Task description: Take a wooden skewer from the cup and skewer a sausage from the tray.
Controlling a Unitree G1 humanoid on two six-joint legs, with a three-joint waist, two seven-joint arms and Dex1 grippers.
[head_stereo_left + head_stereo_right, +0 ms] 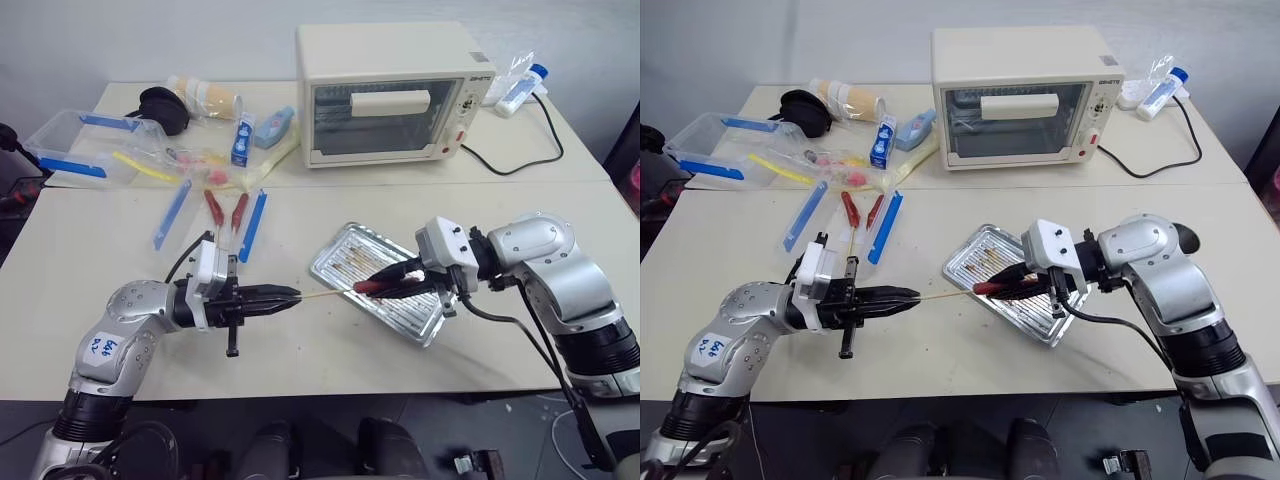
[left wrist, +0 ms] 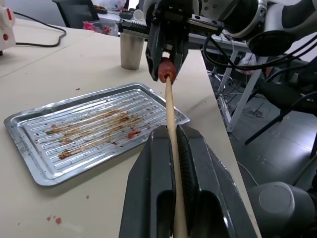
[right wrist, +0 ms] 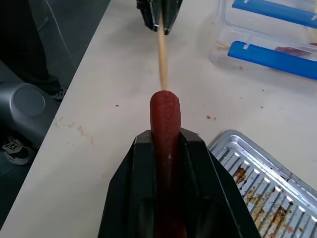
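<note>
Okay, so I've got the left gripper (image 1: 285, 296) clamped tight on the wooden skewer (image 1: 325, 294), which sticks out level toward my right side, and the right gripper (image 1: 385, 283) is closed around the sausage (image 3: 165, 134), holding it lengthwise just above the near edge of the tray (image 1: 345, 250). From the right wrist cam the stick's tip looks like it's right at the rounded end of the sausage, touching or barely in, I honestly can't tell which. The cup (image 2: 132, 50) is way over by the table edge behind the right arm, done with that. Handling-wise: that stick is super thin and I'd bet it bows or snaps if I push off-axis, so my grip close to the middle with a short free length seems right. The sausage looks glossy and soft, so probably slippery and squishy; holding it along its sides with the end poking out past the fingers feels like the way to go, otherwise it'll squirt out backward once the point starts pressing in.
</note>
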